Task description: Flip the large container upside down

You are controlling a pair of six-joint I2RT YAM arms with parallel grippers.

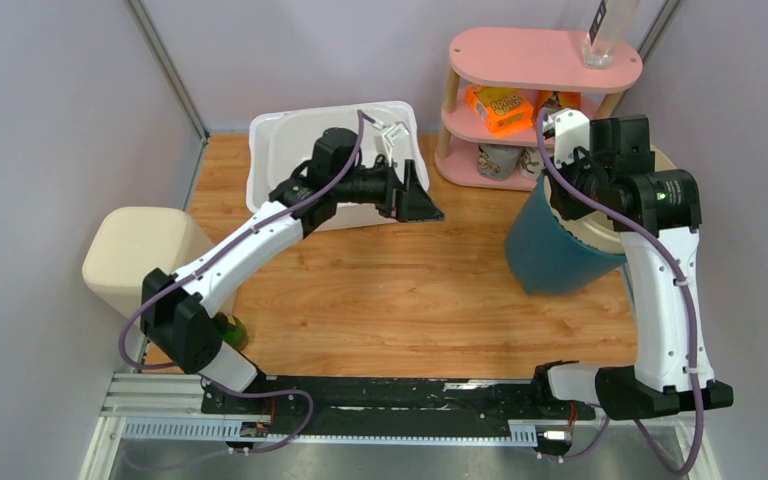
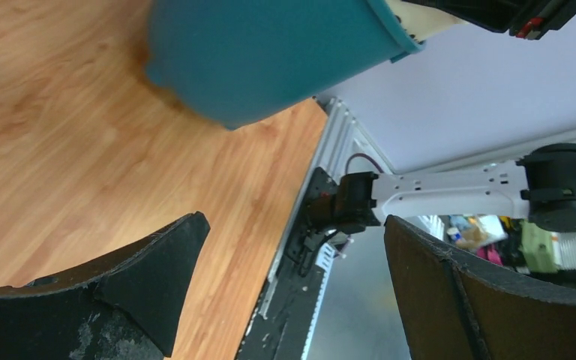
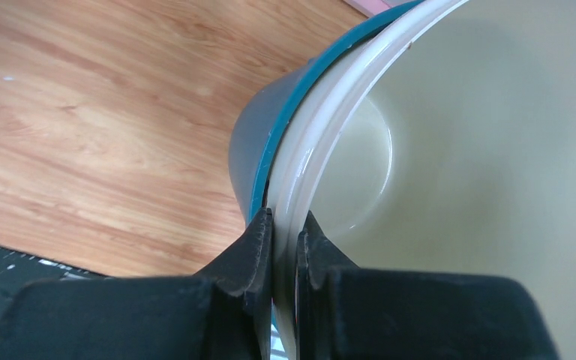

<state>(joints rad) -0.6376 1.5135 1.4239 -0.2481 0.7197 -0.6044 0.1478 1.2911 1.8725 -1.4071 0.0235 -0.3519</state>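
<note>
The large container (image 1: pixel 552 250) is a teal bucket with a cream inside. It is tilted at the right of the wooden table, its base down toward the left and its mouth up toward the right. My right gripper (image 3: pixel 285 225) is shut on its cream inner rim (image 3: pixel 322 142), one finger on either side. The bucket's teal wall (image 2: pixel 270 52) also shows at the top of the left wrist view. My left gripper (image 1: pixel 422 200) is open and empty, held over the table left of the bucket and apart from it.
A white bin (image 1: pixel 280 150) stands at the back behind the left arm. A pink shelf unit (image 1: pixel 540 60) with small items stands at the back right. A cream upturned container (image 1: pixel 140 255) sits at the left edge. A green object (image 1: pixel 232 330) lies by the left arm's base.
</note>
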